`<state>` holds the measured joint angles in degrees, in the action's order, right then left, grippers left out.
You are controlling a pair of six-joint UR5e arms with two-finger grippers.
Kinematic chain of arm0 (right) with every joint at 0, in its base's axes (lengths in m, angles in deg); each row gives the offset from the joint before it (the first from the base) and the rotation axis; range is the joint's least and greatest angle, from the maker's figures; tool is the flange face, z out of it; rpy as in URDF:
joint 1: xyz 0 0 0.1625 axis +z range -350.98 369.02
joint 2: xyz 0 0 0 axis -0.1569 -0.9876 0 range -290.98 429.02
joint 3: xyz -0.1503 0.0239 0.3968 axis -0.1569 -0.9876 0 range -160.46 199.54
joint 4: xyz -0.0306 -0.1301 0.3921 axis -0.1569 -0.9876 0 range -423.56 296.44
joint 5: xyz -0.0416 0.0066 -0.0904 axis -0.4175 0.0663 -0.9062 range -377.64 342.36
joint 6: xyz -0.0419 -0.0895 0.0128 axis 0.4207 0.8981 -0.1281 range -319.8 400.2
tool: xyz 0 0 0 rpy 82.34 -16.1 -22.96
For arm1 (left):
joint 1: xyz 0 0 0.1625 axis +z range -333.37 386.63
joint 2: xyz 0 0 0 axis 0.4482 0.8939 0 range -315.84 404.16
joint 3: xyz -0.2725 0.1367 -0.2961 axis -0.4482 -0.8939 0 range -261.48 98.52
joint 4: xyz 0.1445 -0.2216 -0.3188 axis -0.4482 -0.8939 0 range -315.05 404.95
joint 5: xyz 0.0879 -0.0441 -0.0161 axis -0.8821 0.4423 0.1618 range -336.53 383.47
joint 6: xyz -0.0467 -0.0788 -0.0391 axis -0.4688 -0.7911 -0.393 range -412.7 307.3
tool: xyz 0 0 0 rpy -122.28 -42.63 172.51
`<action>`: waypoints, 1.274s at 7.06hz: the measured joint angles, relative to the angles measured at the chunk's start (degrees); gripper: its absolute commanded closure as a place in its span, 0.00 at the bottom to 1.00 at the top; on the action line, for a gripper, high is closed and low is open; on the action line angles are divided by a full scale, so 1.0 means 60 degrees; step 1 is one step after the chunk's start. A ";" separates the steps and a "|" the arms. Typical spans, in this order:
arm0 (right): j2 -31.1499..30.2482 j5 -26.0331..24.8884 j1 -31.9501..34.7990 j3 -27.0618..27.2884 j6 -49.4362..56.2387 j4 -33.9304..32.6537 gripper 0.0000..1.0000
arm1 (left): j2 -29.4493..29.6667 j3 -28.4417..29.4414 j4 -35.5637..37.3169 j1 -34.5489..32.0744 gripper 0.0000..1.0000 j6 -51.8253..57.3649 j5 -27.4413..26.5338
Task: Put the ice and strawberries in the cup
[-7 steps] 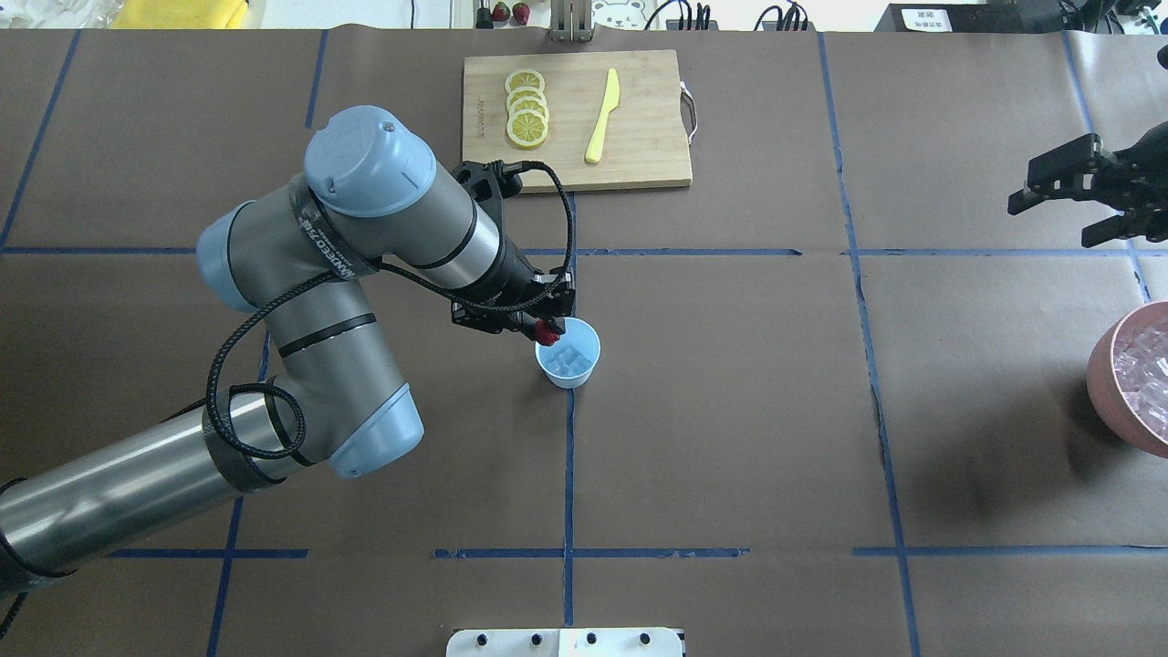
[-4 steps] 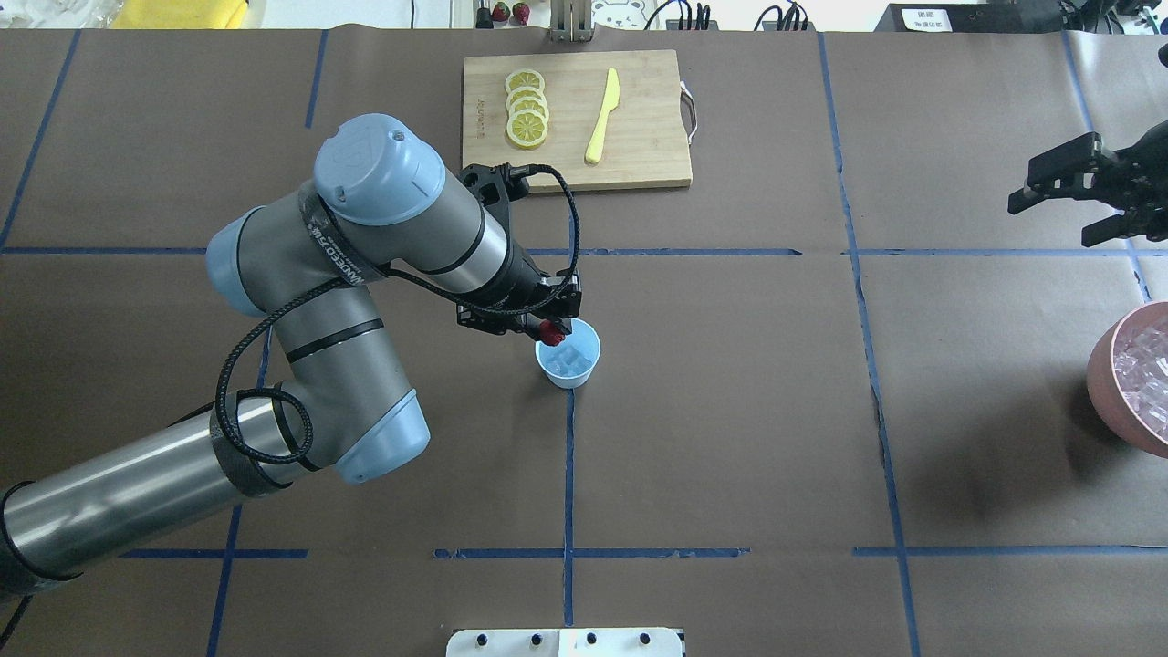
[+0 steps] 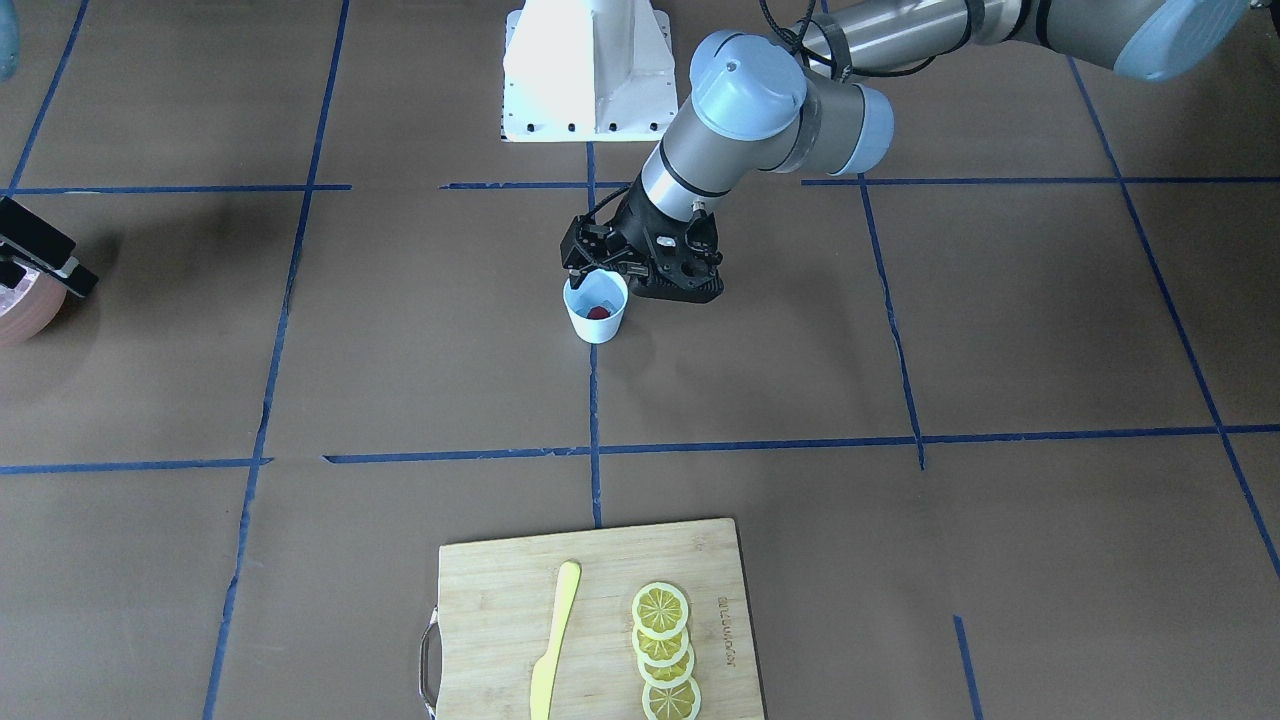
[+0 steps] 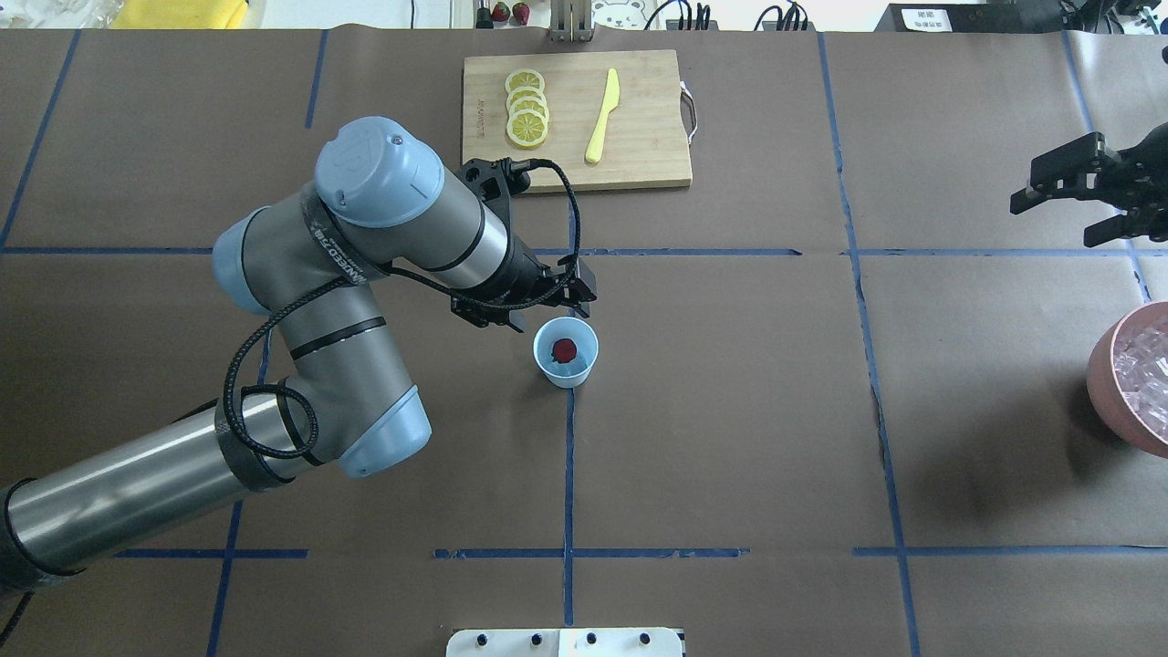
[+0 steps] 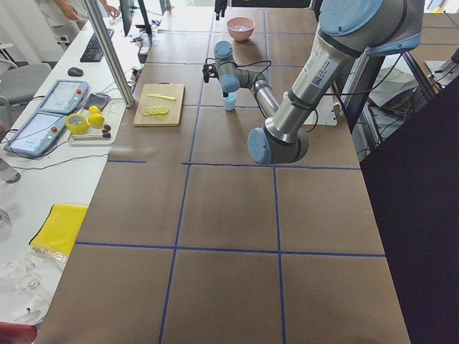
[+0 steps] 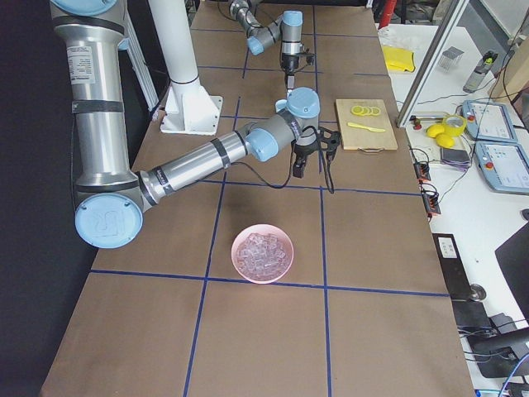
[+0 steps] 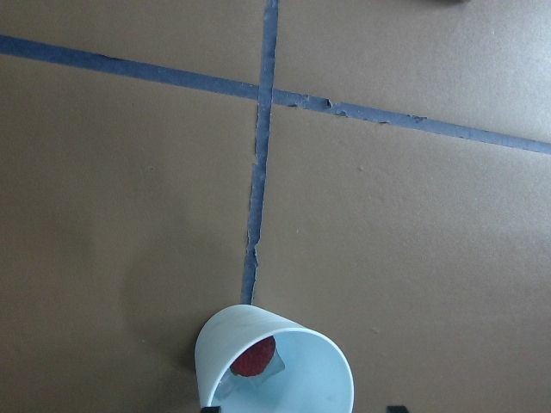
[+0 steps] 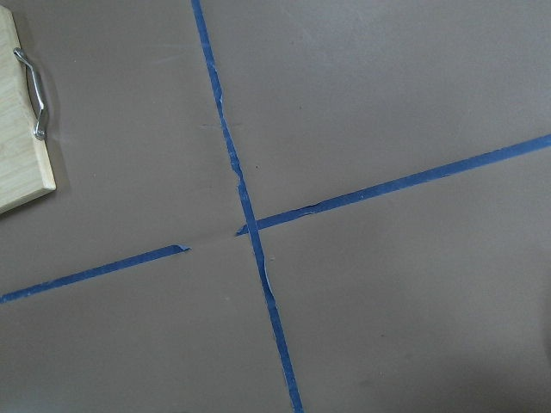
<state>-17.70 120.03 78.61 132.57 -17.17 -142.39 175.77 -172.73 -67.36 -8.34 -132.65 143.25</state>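
Note:
The pale blue cup (image 4: pixel 585 367) stands at the table's middle, on a blue tape line. One dark red strawberry (image 4: pixel 565 349) lies inside it, on a little clear ice. The front view shows the cup (image 3: pixel 598 331) and the strawberry (image 3: pixel 598 312) too. The left wrist view shows the cup (image 7: pixel 242 332) and the berry (image 7: pixel 254 360) at its bottom edge. My left gripper (image 4: pixel 547 304) is open and empty, just above and beside the cup's rim. My right gripper (image 4: pixel 1055 217) is open and empty, far right. More ice (image 4: pixel 1148 365) fills a pink bowl (image 4: pixel 1099 376).
A wooden cutting board (image 4: pixel 644 137) at the table's far side holds lemon slices (image 4: pixel 527 108) and a yellow knife (image 4: pixel 602 117). The pink bowl sits at the table's right edge, near my right gripper. Brown paper with blue tape lines covers the table.
My left gripper has opened and let go of the strawberry, which now lies in the cup. The gripper is still close to the rim. The right arm has not moved.

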 measured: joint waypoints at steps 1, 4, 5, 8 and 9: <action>-0.0014 0.0060 0.0163 -0.0010 0.0173 -0.0046 0.00 | -0.0259 -0.0446 0.0095 -0.0374 0.17 0.0054 0.0121; -0.0043 0.0074 0.1154 -0.0092 0.3096 -0.1667 0.00 | -0.2973 -0.1897 0.0301 -0.3174 0.18 0.3527 0.2050; -0.0066 0.0032 0.1679 -0.0264 0.4594 -0.2401 0.00 | -0.3800 -0.1882 0.0333 -0.4320 0.18 0.5296 0.2789; -0.0102 -0.0134 0.3322 -0.2126 0.9367 -0.3427 0.00 | -0.5010 -0.0880 0.2329 -0.7359 0.18 1.2070 0.3499; -0.0098 -0.0514 0.3601 -0.2554 1.0300 -0.3477 0.00 | -0.5097 -0.0508 0.3362 -0.8075 0.18 1.3688 0.3478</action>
<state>-18.28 116.94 100.21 117.25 44.63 -163.25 145.19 -175.78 -47.19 -56.79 -50.52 164.11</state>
